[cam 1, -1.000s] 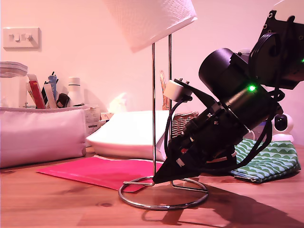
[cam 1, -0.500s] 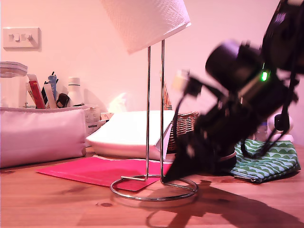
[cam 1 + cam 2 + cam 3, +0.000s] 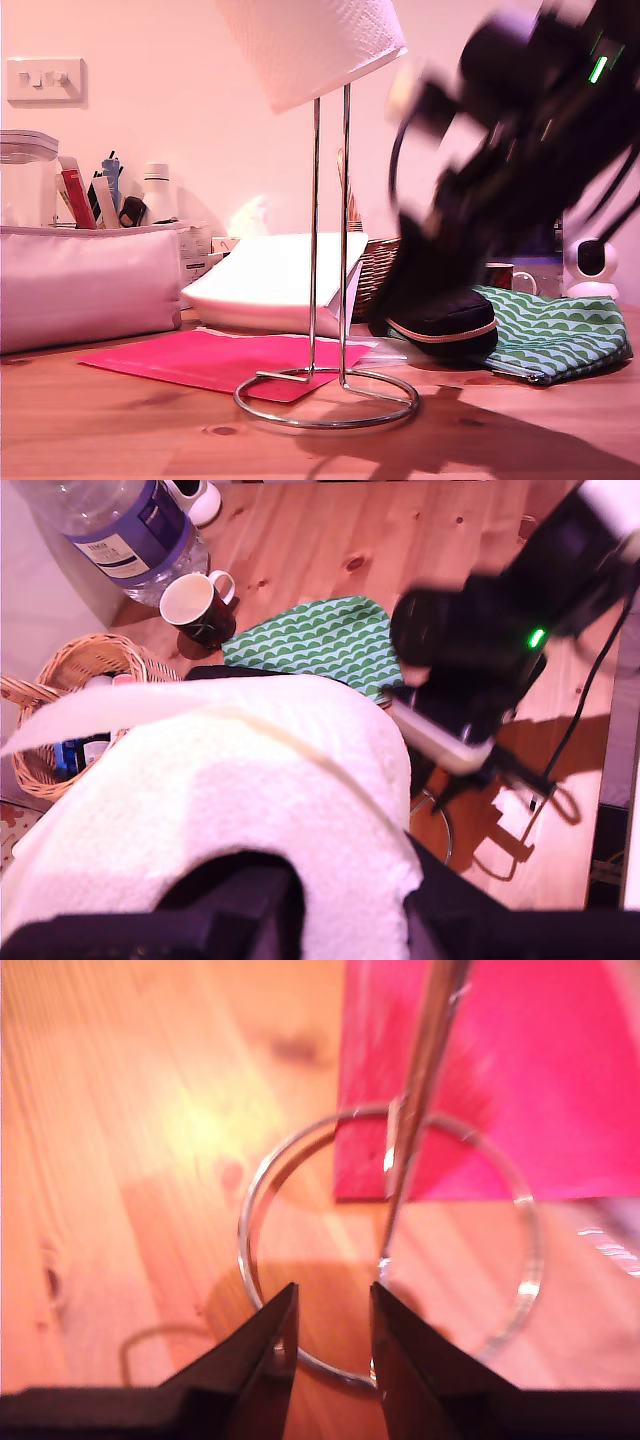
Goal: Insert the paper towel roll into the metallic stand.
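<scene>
Warm pine desk point(image 3: 120, 440), cluttered along the far wall, carried the metallic stand point(image 3: 328, 300) near the middle of the exterior view, its ring base partly on a red paper sheet point(image 3: 200, 358). We held the paper towel roll point(image 3: 315, 45) high over the stand's upright loop, tilted, its lower end at the loop's top. In the first wrist view the roll point(image 3: 230, 800) filled the foreground with our first claw point(image 3: 300, 920) clamped on it. Our second claw point(image 3: 330, 1345) hung just above the ring base point(image 3: 255, 1215), its fingers point(image 3: 262, 1350) narrowly parted with nothing between them; the arm carrying it appeared as a dark blur at the exterior view's right. Behind the stand lay a green patterned pouch point(image 3: 555, 335), a wicker basket point(image 3: 60, 680) and a mug point(image 3: 195, 607).
</scene>
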`<state>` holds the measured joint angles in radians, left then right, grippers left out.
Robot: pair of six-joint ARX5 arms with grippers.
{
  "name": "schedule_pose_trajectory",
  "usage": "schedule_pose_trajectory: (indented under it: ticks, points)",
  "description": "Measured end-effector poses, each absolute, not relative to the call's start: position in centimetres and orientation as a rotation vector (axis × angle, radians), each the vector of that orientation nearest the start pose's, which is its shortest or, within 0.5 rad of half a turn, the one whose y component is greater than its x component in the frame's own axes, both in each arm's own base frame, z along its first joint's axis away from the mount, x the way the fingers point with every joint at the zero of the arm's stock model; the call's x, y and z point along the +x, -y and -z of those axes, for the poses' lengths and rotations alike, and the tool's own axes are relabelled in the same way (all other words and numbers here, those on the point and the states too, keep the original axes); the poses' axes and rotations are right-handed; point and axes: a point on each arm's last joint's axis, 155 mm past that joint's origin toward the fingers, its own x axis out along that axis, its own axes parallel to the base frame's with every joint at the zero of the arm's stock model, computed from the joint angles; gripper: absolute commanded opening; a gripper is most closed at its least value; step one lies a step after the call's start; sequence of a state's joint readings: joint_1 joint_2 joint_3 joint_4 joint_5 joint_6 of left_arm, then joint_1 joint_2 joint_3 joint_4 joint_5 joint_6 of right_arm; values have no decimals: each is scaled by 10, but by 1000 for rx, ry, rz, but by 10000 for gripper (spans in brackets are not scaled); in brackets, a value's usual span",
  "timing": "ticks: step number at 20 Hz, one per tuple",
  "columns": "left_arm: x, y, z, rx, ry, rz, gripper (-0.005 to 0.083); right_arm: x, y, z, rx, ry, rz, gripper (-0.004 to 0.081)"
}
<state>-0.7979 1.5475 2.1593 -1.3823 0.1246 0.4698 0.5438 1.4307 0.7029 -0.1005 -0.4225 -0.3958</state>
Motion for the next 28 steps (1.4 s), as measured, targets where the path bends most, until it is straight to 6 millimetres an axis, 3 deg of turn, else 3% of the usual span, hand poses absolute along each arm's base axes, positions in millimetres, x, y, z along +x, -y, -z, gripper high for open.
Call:
schedule_pose_trajectory:
  ticks: [5, 9, 16, 25, 28]
  points:
    - [237, 271, -382, 675, -548, 1020, -24, 266, -234, -103, -425, -645, -995, 198]
    - [237, 271, -382, 674, -549, 1020, -24, 257, -221, -106, -421, -688, -952, 198]
    - [236, 271, -382, 643, -565, 1015, -22, 254, -218, -118, -419, -661, -943, 198]
    - [237, 271, -382, 625, -575, 1003, 171, 254, -218, -118, -419, -661, -943, 198]
    - [237, 271, -382, 622, -576, 1004, 188, 254, -218, -118, -419, -660, -943, 198]
